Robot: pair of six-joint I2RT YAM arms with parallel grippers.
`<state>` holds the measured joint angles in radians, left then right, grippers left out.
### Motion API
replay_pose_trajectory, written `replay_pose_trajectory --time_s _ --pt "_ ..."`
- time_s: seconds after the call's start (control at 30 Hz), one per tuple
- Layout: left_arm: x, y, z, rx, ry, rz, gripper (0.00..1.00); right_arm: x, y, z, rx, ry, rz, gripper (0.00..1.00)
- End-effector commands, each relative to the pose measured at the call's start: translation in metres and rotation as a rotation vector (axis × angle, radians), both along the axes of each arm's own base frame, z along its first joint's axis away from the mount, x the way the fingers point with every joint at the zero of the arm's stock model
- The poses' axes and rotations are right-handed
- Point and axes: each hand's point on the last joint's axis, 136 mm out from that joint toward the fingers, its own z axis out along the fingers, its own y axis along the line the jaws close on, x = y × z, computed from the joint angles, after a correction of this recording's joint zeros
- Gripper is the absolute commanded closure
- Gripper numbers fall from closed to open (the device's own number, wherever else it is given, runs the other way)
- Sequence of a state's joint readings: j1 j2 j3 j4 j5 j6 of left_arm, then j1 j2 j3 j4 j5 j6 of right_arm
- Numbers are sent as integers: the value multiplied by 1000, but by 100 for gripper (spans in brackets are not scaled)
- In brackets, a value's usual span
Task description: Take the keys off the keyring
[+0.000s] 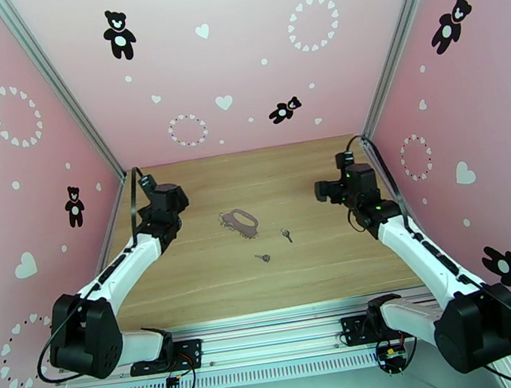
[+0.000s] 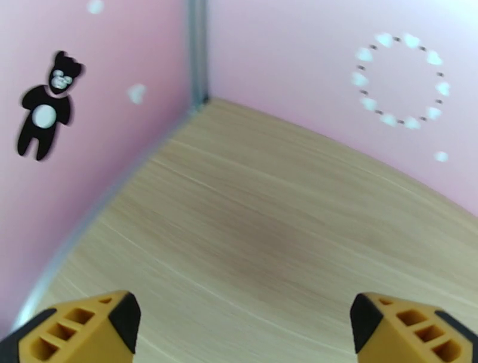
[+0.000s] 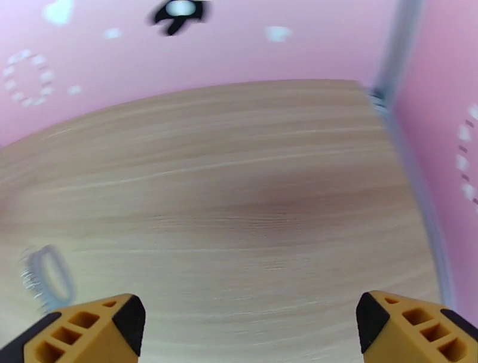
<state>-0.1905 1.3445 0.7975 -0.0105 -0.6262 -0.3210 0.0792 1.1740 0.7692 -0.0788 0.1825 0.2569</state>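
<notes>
On the desk (image 1: 327, 272), keys (image 1: 286, 234) are lying loose near keyring (image 1: 243, 221); left gripper (image 2: 245, 316) and right gripper (image 3: 251, 316) are hanging wide, empty. A careless sweep risks scattering them.

No legible text, label, brand or number is found in any view. The pink walls (image 1: 252, 62) are printed with pictorial motifs, not lettering: black teddy bears (image 1: 119, 34), white hearts (image 1: 223, 102) and rings of hearts (image 1: 313, 23). No markings can be made out on the arm housings or base boards at this resolution.
</notes>
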Motion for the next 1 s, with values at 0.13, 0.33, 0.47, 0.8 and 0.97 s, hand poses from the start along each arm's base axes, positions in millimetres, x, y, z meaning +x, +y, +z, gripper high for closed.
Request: replay_pose_trajectory --time_s 0.13,0.33,0.47,0.8,0.97 --pt "-25 14 -24 104 -173 -153 1 5 -33 -66 -89 -85 -65 1" --pt "-18 -10 -43 139 -245 -330 2 27 -11 -85 -34 -88 96 1" --pt "-10 -21 -59 121 -216 -416 1 17 20 -90 -34 -185 289 1" --pt "1 4 -70 58 -171 -317 1 25 16 -100 -85 -136 225 1" --pt "2 2 -69 57 -169 -328 1 25 16 -99 -86 -137 228 1"
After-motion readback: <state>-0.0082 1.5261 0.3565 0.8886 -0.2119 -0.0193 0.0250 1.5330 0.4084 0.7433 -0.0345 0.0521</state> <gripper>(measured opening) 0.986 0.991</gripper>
